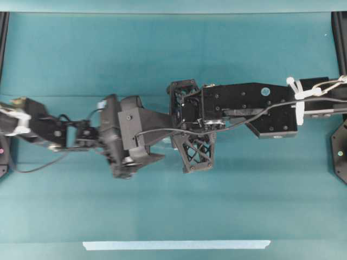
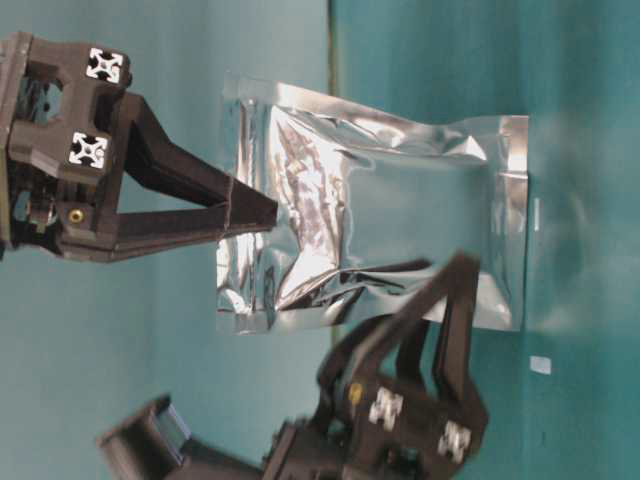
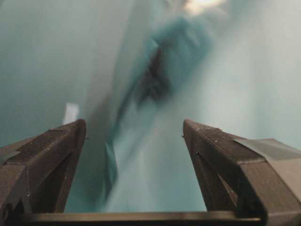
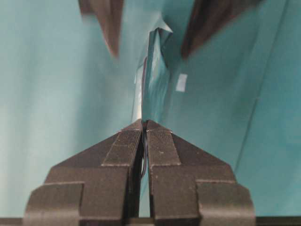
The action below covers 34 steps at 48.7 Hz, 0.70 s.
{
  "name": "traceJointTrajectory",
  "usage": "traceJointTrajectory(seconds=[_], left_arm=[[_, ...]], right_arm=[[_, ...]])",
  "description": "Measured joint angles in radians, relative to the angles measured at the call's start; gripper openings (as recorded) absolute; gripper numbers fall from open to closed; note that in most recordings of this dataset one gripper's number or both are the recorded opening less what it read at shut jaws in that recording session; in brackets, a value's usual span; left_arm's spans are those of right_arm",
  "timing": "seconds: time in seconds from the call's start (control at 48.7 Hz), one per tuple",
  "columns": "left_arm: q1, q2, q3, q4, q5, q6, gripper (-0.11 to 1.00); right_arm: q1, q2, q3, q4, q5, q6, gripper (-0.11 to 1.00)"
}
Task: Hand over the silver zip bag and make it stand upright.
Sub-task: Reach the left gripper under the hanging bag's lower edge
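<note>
Silver zip bag [image 2: 370, 225]; unlabelled foil

From overhead, the silver zip bag is mostly hidden beneath the two arms where they meet. In the left wrist view the silver zip bag [image 3: 155, 80] ahead of the left gripper [image 3: 134, 134] is smeared to a blur, its edges unreadable. In the right wrist view the left gripper's fingers [image 4: 106, 23] beyond the bag are blurred and cut off by the top edge.

Teal table [image 1: 81, 70], pale blue tape strip [image 1: 176, 245] nr front edge
</note>
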Motion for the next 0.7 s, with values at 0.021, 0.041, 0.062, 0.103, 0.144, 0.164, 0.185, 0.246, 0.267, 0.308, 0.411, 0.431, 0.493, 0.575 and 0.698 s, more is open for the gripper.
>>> traceJointTrajectory(seconds=[0.021,0.041,0.062,0.103,0.144,0.164,0.185,0.246,0.267,0.308,0.411,0.431,0.493,0.575,0.698], left_arm=[[0.0,0.009,-0.011,-0.002,-0.002,0.0,0.91],[0.0,0.017,-0.021,0.0,-0.002,0.0,0.91],[0.002,0.023,-0.032,-0.002,-0.002,0.0,0.91],[0.0,0.04,-0.049,-0.002,-0.002,0.0,0.91],[-0.002,0.051,-0.061,-0.002,-0.002,-0.003,0.91],[-0.002,0.054,-0.066,0.0,-0.002,-0.005,0.91],[-0.002,0.058,-0.071,0.0,-0.002,-0.005,0.91],[0.0,0.064,-0.075,0.0,-0.002,-0.014,0.9],[-0.002,0.064,-0.074,0.0,-0.002,-0.015,0.9],[-0.002,0.064,-0.072,0.0,-0.002,-0.02,0.9],[0.0,0.064,-0.052,0.0,-0.003,-0.034,0.89],[0.0,0.063,-0.048,0.0,-0.005,-0.037,0.89],[0.0,0.063,-0.041,0.0,-0.014,-0.041,0.88],[0.0,0.064,-0.041,0.0,-0.034,-0.041,0.86],[-0.002,0.064,-0.049,0.0,-0.049,-0.041,0.84]], right_arm=[[0.002,-0.002,0.0,0.0,0.0,0.0,0.02],[0.002,-0.002,0.0,0.0,0.0,0.0,0.02],[0.002,-0.002,0.0,0.0,0.002,0.0,0.02],[0.002,0.0,0.0,0.0,0.0,0.0,0.02],[0.002,0.0,0.0,0.0,0.0,0.002,0.02],[0.0,0.0,0.0,0.0,0.0,0.002,0.02],[0.002,0.0,0.0,0.0,0.0,0.0,0.02],[0.002,0.002,0.0,0.0,0.0,0.0,0.02],[0.002,0.002,0.0,0.0,0.0,0.0,0.02],[0.002,0.002,0.0,0.0,0.0,0.002,0.02],[0.002,0.003,0.0,0.0,0.0,0.002,0.02],[0.002,0.003,0.0,0.0,-0.002,0.0,0.02],[0.002,0.003,0.0,0.0,0.0,0.002,0.02],[0.002,0.005,0.0,0.0,-0.002,0.002,0.02],[0.002,0.005,-0.002,0.0,0.0,0.002,0.02]])
